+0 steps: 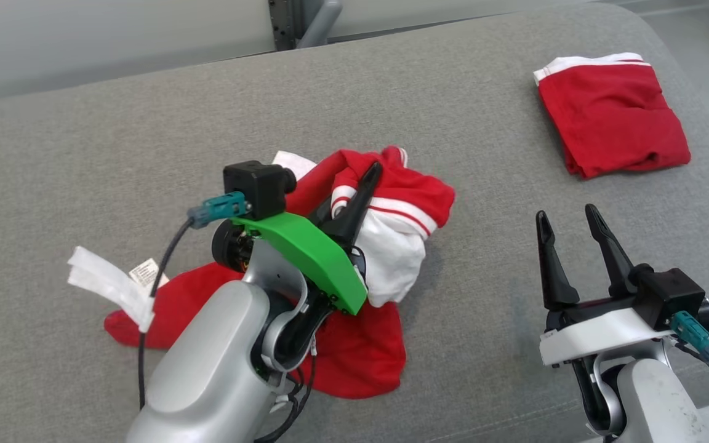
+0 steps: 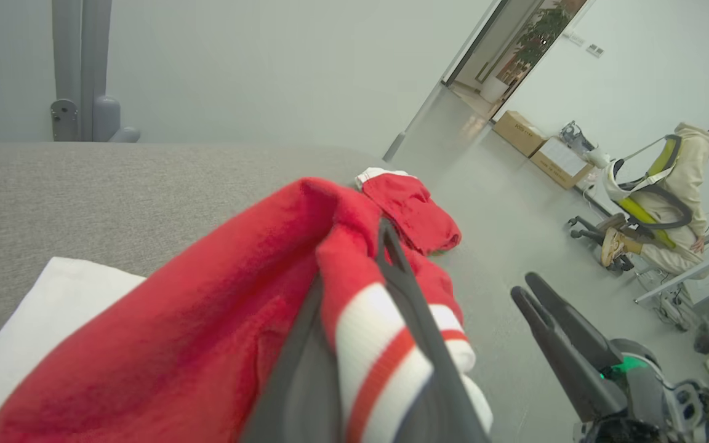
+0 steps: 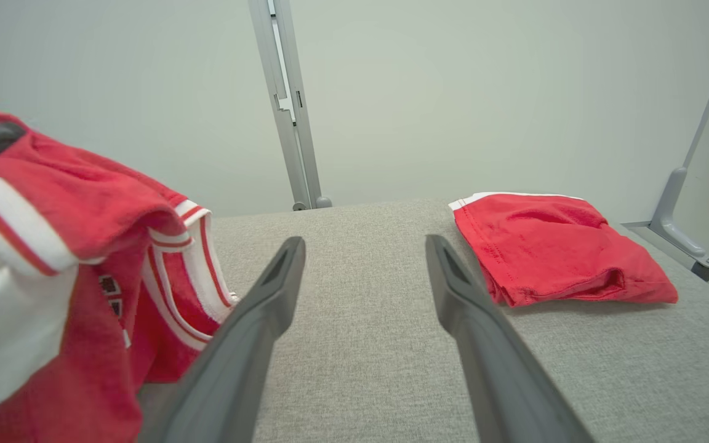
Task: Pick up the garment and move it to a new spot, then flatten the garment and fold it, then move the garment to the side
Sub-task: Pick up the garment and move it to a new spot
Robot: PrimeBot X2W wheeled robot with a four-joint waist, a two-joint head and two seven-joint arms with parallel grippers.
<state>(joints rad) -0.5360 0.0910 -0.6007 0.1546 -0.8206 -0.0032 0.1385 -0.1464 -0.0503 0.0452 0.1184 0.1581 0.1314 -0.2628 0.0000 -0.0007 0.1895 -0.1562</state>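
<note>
While my left claw (image 1: 367, 181) is pinching red-and-white garment (image 1: 416, 203) on grey cushion (image 1: 145, 154), my right claw (image 1: 567, 216) is hovering spread.

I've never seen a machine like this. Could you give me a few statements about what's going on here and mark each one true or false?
1. The left gripper is shut on the crumpled garment. True.
2. The right gripper holds the folded garment. False: it is open and empty, apart from that garment.
3. The folded garment lies on the grey surface, toward its far right. True.
4. The crumpled garment is spread out flat. False: it is bunched up in a heap.
</note>
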